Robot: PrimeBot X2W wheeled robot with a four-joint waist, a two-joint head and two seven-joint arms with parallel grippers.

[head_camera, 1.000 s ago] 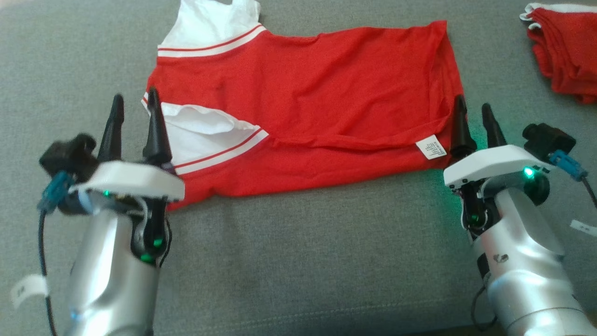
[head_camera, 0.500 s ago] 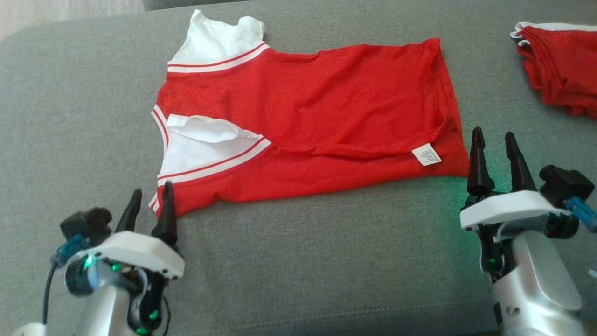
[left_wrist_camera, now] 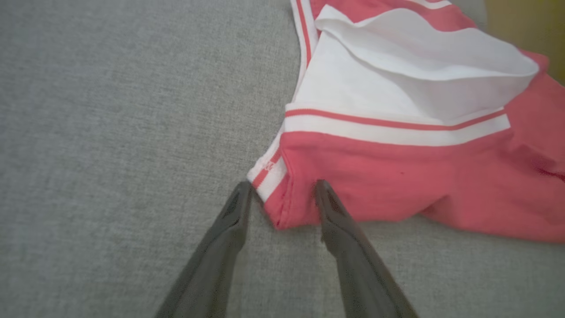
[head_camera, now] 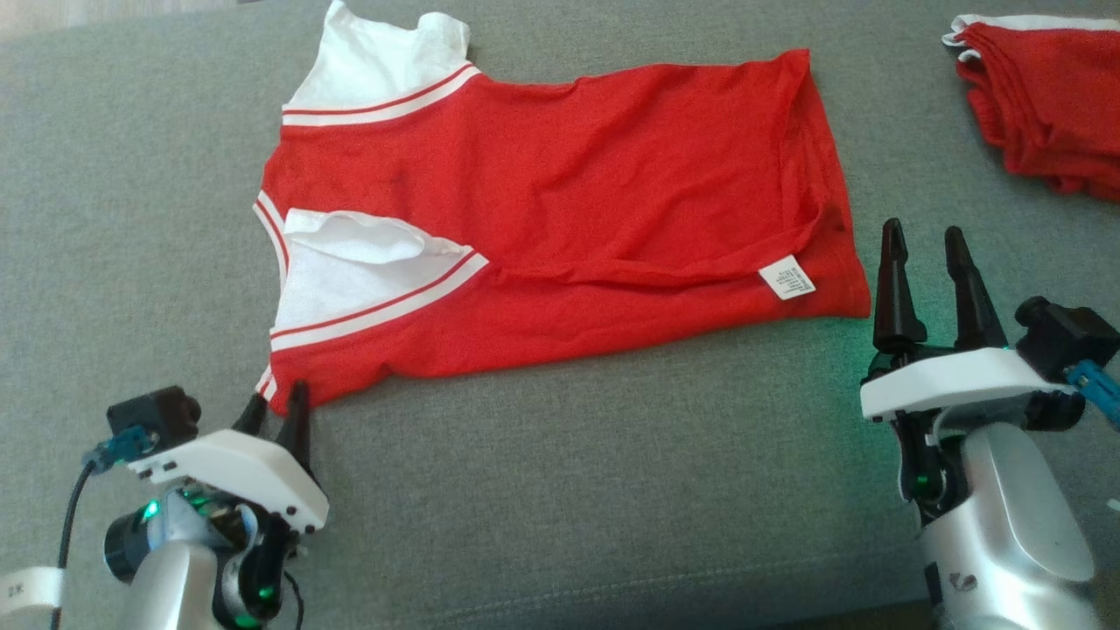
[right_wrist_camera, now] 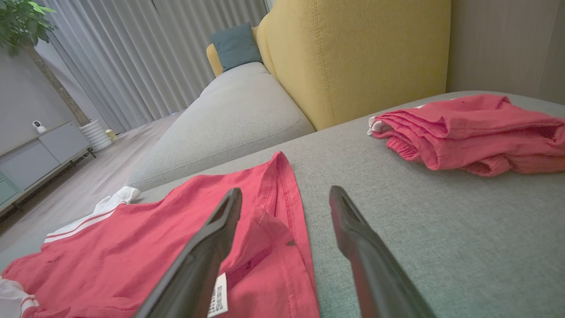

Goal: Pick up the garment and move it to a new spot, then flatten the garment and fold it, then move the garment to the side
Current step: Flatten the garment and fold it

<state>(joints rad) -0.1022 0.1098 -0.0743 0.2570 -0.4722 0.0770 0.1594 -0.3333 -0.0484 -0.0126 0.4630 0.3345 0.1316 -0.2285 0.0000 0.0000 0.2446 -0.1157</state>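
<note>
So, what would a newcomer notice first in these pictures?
First the red and white garment, spread across the middle of the grey cushion. Next, a folded red pile at the far right. The left gripper stands open at the garment's near left corner, the right gripper open beside its right edge.

A garment (head_camera: 560, 219) lies spread across the middle of the sofa cushion (head_camera: 569, 490), sleeves toward the left, hem toward the right. The left gripper (head_camera: 278, 398) sits at its near-left corner — fingertips (left_wrist_camera: 231, 221) either side of it — and the right gripper (head_camera: 922, 230) just beside the near-right hem corner. A folded pile (head_camera: 1041, 96) rests well apart, far right.
</note>
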